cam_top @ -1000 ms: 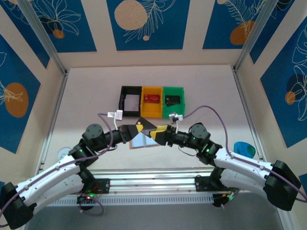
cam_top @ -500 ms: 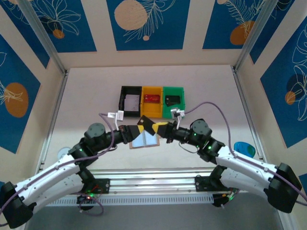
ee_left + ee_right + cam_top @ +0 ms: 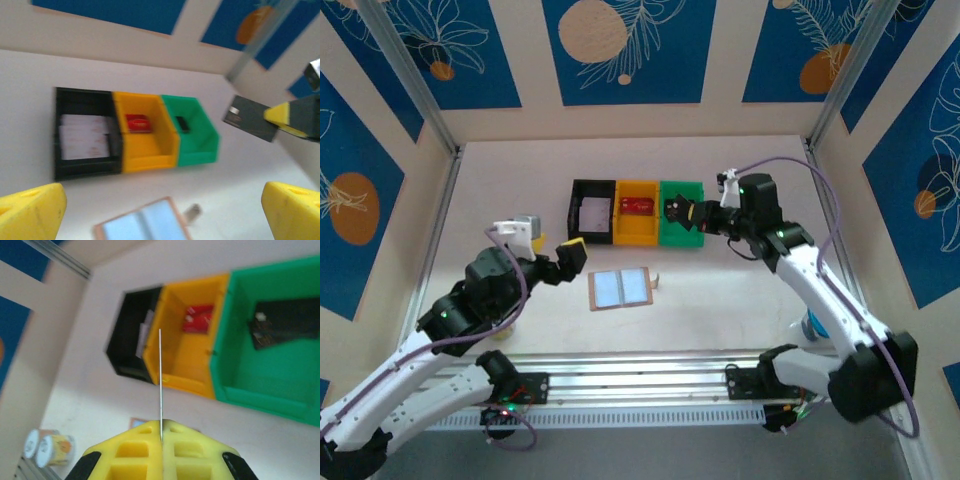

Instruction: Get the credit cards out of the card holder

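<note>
While the card holder [image 3: 620, 289] lies open on the desk [image 3: 740, 290], long axis crosswise, near the parted jaws of the left gripper [image 3: 570, 255], a dark card [image 3: 250, 119] is clamped in the jaws of the right gripper [image 3: 676, 210] by the green bin [image 3: 682, 241].

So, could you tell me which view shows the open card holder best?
Top external: the card holder lies whole, opened flat. Left wrist crops it at the bottom edge; right wrist gives at most a sliver above its fingers.
</note>
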Controlling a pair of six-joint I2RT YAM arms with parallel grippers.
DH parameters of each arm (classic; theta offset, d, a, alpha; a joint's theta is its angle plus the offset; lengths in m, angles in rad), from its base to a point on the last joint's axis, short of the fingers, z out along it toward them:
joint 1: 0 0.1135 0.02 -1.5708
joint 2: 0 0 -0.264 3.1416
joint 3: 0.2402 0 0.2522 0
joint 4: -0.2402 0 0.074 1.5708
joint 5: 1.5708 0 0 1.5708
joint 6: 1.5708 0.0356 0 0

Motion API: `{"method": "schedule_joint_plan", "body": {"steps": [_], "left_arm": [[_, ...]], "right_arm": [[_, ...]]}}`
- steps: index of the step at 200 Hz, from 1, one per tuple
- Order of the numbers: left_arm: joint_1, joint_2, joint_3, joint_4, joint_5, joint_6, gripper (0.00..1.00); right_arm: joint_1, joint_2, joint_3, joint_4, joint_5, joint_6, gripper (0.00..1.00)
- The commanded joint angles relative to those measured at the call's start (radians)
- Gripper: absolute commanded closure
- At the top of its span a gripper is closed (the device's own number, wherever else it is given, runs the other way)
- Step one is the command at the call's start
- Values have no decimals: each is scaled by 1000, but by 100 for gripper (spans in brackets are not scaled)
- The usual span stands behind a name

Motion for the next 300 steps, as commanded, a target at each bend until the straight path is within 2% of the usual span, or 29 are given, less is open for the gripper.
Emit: {"method": "schedule_joint_plan", "body": {"steps": [1,20,52,99,122,138,201,272,300], "left_arm": [[19,-8,-33,-43,-199,101,0],[30,-9,-58,-40,-264,91,0],[34,-8,-87,-31,-293,119,0],[35,-13,-93,-32,-319,144,0],[34,-8,-95,-27,-323,152,0],[34,-3,-95,-27,-320,157,0],[39,4,-100,-19,-328,169,0],[41,11,-100,-25,-321,169,0],[42,12,-100,-18,-323,172,0]], "right_arm": [[-23,131,96,-172,-33,-73,100],[-33,258,195,-209,-45,-98,100],[-38,476,384,-306,-22,-146,100],[-65,687,597,-401,-33,-197,100],[-82,749,677,-437,-26,-212,100],[-102,791,720,-450,-66,-214,100],[-98,944,867,-532,-90,-247,100],[-83,1071,1027,-612,-48,-265,100],[-82,1108,1077,-650,-24,-271,95]]}}
